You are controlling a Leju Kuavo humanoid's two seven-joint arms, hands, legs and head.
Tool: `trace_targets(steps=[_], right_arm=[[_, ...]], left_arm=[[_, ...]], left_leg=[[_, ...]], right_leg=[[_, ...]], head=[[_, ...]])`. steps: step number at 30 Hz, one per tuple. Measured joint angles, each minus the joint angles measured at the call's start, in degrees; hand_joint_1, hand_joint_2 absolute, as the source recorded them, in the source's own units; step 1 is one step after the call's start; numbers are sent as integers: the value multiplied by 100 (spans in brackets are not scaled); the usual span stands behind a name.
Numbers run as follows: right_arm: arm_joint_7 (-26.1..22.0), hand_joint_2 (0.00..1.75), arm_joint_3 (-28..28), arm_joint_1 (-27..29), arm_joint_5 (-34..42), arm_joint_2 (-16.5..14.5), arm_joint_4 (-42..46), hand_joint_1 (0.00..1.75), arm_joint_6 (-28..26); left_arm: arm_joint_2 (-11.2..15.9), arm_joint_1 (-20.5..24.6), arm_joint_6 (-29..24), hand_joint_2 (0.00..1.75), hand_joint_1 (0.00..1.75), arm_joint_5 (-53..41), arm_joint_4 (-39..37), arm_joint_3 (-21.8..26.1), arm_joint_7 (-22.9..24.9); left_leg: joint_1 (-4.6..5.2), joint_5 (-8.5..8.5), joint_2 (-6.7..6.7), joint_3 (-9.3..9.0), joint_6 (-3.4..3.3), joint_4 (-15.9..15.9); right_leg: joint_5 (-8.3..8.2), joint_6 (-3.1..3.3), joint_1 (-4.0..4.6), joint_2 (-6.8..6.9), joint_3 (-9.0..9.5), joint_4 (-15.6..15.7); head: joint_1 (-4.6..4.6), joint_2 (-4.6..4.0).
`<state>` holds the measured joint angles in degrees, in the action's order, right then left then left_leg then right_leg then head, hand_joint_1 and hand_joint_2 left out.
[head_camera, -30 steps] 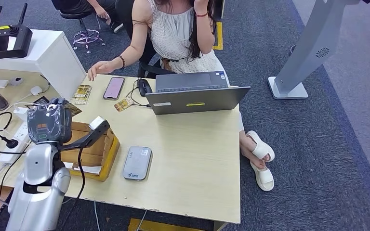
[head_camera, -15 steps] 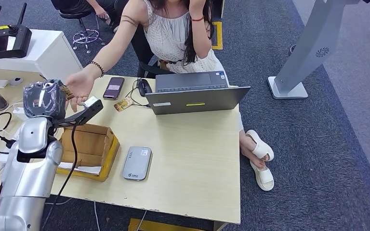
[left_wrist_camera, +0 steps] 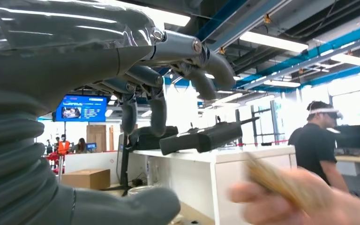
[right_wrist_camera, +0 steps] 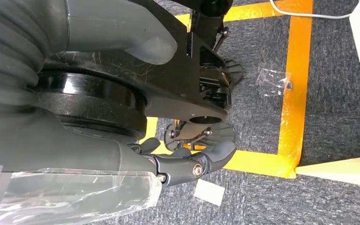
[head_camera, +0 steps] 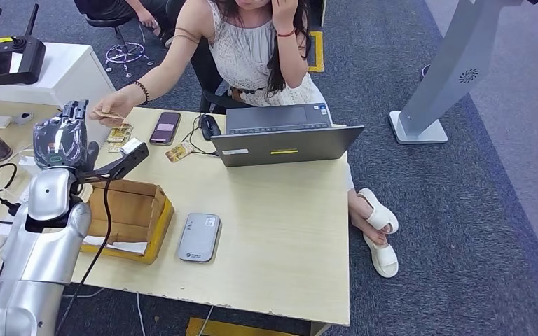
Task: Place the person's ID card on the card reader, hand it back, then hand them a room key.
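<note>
Now left hand (head_camera: 70, 129) raised at far-left of bench (head_camera: 280, 231), fingers (left_wrist_camera: 201, 70) spread, holding nothing. Person's hand (head_camera: 112, 112) holds card (head_camera: 105, 114) just beside it. Judgement: person has just taken the card, so draw hand back. Right hand (right_wrist_camera: 187, 164) hangs, fingers loosely curled, empty.

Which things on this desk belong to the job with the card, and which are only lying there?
Belonging to the job:
card in the person's hand
grey card reader
left hand, raised, holding nothing
cards on the desk

Only lying about:
laptop
smartphone
cardboard box
computer mouse
</note>
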<state>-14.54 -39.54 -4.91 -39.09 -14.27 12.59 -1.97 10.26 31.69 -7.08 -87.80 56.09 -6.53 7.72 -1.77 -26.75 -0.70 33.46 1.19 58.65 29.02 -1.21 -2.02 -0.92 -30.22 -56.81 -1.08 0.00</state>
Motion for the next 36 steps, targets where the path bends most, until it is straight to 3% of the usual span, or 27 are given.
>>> trace_targets(steps=[3,6,10,14,17,19,21,23,24,26,27,30,33,36], right_arm=[[-56,175,-4,7,71,-1,0,0,0],[-204,175,-41,31,230,-1,-1,0,12],[-457,175,-174,149,402,19,1,0,125],[-599,175,-401,324,600,38,20,0,167],[-653,175,-574,364,662,35,28,0,104],[-662,175,-698,363,670,33,33,0,-9],[-630,175,-825,361,645,30,37,0,-173],[-538,175,-909,360,544,23,36,0,-352],[-469,131,-928,360,470,20,35,0,-440],[-286,44,-945,361,297,15,25,0,-608],[-175,44,-946,360,206,15,17,0,-685],[229,175,-946,344,-20,15,-7,0,-884],[695,175,-946,296,-84,20,-21,0,-1006],[1008,175,-947,262,-117,29,-20,0,-1043]], left_arm=[[-8,-250,-250,175,0,232,334,1,-194],[-16,-870,-614,175,0,909,1091,21,-679],[-15,-2291,-1131,175,0,2005,2557,204,-1477],[-82,-3991,-1653,175,0,3224,4021,700,-2717],[-433,-4830,-1141,175,0,4280,4683,1316,-3826],[-896,-5060,-154,87,0,5021,4860,1975,-4358],[-1388,-4963,1248,0,0,5625,4649,2982,-4505],[-1700,-4625,2285,0,0,5883,3869,4237,-4341],[-1769,-4438,2485,0,0,5929,3320,4838,-4207],[-1776,-4069,2362,0,0,6018,1913,5953,-3882],[-1745,-3914,2148,44,0,6069,1186,6420,-3702],[-1666,-3567,1340,175,0,6243,-816,7581,-2971],[-1676,-3323,850,175,0,6413,-2183,8319,-2159],[-1711,-3154,523,175,0,6415,-2949,8694,-1579]], left_leg=[[1,-1,2,1,0,0],[2,-8,9,2,-2,-1],[2,-30,34,-1,4,-2],[2,-52,49,-3,2,-3],[2,-57,40,-2,-1,-3],[2,-58,32,-3,-3,-3],[2,-56,21,-6,-6,-4],[1,-52,20,-11,-2,-7],[1,-52,26,-16,1,-9],[0,-51,38,-28,6,-12],[0,-50,40,-31,7,-13],[0,-48,21,-30,7,-12],[1,-48,-9,-25,3,-10],[1,-49,-13,-25,-3,-9]], right_leg=[[0,0,0,-2,0,0],[3,-1,-1,-9,-1,1],[13,0,-1,-35,-5,3],[36,3,-1,-41,-7,6],[43,-1,-1,-29,-5,8],[44,-3,-1,-19,-3,9],[44,-3,-1,-7,1,10],[41,1,0,-8,11,7],[39,4,1,-16,14,5],[37,8,2,-30,17,0],[37,9,2,-32,17,-2],[40,4,1,-15,18,4],[43,-2,0,14,29,26],[40,-6,0,21,37,37]], head=[[-1,0],[0,0],[-2,0],[1,0],[-4,0],[-3,0],[10,0],[22,0],[20,0],[-1,0],[-10,0],[-21,0],[-18,0],[-15,0]])
